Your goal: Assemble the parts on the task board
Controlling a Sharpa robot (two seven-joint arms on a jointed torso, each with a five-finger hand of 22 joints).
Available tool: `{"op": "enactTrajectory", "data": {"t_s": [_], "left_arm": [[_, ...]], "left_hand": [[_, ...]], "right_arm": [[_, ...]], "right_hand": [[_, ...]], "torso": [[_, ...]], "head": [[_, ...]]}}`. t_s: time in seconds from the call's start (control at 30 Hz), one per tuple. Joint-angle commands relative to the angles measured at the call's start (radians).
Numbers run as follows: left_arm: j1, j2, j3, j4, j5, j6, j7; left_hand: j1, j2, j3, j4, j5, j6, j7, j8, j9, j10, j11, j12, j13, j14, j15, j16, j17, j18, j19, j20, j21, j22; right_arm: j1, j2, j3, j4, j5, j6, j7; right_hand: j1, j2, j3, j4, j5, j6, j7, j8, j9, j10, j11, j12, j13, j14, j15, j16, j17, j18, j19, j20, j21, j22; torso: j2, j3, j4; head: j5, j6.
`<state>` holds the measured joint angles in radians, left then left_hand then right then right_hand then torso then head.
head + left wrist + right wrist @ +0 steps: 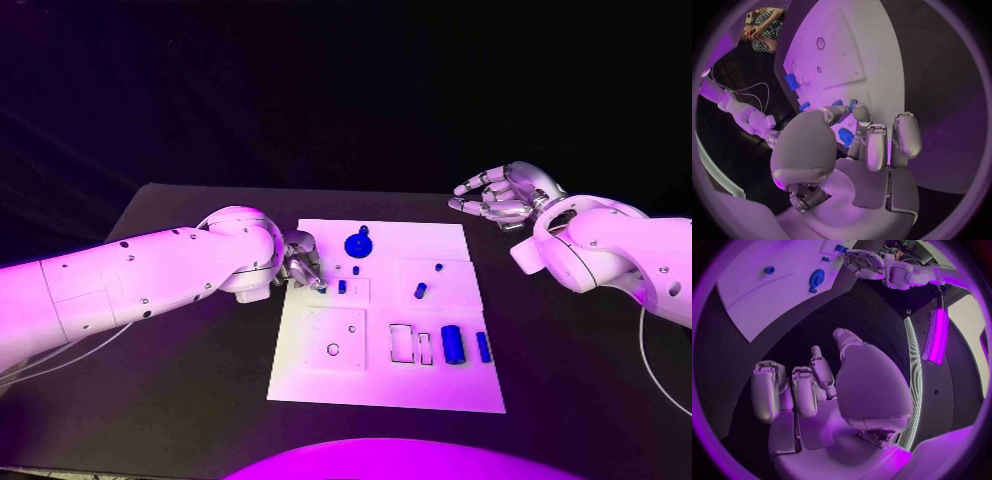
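The white board (387, 390) lies in the middle of the black desk (188, 400), and blue parts sit on it: a round part with a stem (358, 243) near the far edge, a small peg (342, 286) below it, another small peg (420, 291) to its right, and a larger cylinder (453, 344) lying beside a thin bar (483, 347) near the board's right edge. Outlined recesses (402, 343) lie just left of the cylinder, and a raised square panel (335, 340) with a small hole takes up the near left part of the board. The left hand (300, 265) rests at the board's left edge, close to the small peg below the round part; in the left wrist view its fingers (879, 145) are bent over the board with a small blue part (846, 136) between the thumb and fingers, but I cannot tell whether the hand grips it or only hovers over it. The right hand (500, 195) is raised beyond the board's far right corner, well apart from the parts, holding nothing; its fingers (786, 390) are curled loosely and spread apart, as the right wrist view shows.
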<state>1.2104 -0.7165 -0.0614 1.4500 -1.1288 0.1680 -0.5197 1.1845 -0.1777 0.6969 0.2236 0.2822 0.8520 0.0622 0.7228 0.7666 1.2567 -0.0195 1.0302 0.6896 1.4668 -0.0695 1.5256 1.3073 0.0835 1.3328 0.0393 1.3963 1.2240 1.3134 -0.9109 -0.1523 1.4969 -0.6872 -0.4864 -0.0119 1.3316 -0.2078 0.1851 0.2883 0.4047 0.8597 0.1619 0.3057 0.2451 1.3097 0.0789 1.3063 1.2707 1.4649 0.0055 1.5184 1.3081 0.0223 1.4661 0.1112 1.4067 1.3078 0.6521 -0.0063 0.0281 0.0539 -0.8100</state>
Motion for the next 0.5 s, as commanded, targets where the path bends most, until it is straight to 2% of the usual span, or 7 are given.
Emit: {"op": "enactTrajectory", "data": {"t_s": [0.03, 0.5], "left_arm": [[-0.001, 0.003, -0.001, 0.002, -0.005, 0.021, -0.001], [-0.001, 0.016, -0.003, -0.011, -0.001, 0.021, -0.001]], "left_hand": [[0.003, 0.01, 0.163, -0.159, 0.004, 0.01, -0.005, 0.004, 0.0, 0.007, 0.0, 0.004, 0.001, 0.079, -0.005, 0.003, 0.169, -0.004, 0.008, 0.0, 0.005, 0.001], [-0.028, 0.009, 0.173, -0.156, 0.001, 0.021, -0.009, 0.012, 0.0, 0.019, -0.002, 0.013, 0.012, 0.081, -0.006, 0.007, 0.175, -0.005, 0.009, -0.001, 0.006, 0.003]], "right_arm": [[0.0, 0.0, 0.0, 0.002, -0.009, 0.014, 0.01], [0.0, -0.001, 0.0, 0.002, -0.01, 0.015, 0.009]], "right_hand": [[-0.005, 0.001, -0.004, -0.001, 0.006, -0.005, -0.001, 0.003, -0.001, -0.005, -0.002, -0.003, -0.001, 0.072, -0.003, -0.005, 0.117, 0.017, 0.025, -0.004, -0.001, 0.181], [-0.005, 0.001, -0.004, -0.001, 0.006, -0.005, -0.001, 0.003, -0.001, -0.005, -0.002, -0.003, -0.001, 0.072, -0.003, -0.005, 0.117, 0.017, 0.025, -0.004, -0.001, 0.181]], "torso": [[0.0, 0.0, 0.0003], [0.001, -0.0003, 0.0002]], "head": [[-0.001, -0.001], [-0.003, -0.002]]}}
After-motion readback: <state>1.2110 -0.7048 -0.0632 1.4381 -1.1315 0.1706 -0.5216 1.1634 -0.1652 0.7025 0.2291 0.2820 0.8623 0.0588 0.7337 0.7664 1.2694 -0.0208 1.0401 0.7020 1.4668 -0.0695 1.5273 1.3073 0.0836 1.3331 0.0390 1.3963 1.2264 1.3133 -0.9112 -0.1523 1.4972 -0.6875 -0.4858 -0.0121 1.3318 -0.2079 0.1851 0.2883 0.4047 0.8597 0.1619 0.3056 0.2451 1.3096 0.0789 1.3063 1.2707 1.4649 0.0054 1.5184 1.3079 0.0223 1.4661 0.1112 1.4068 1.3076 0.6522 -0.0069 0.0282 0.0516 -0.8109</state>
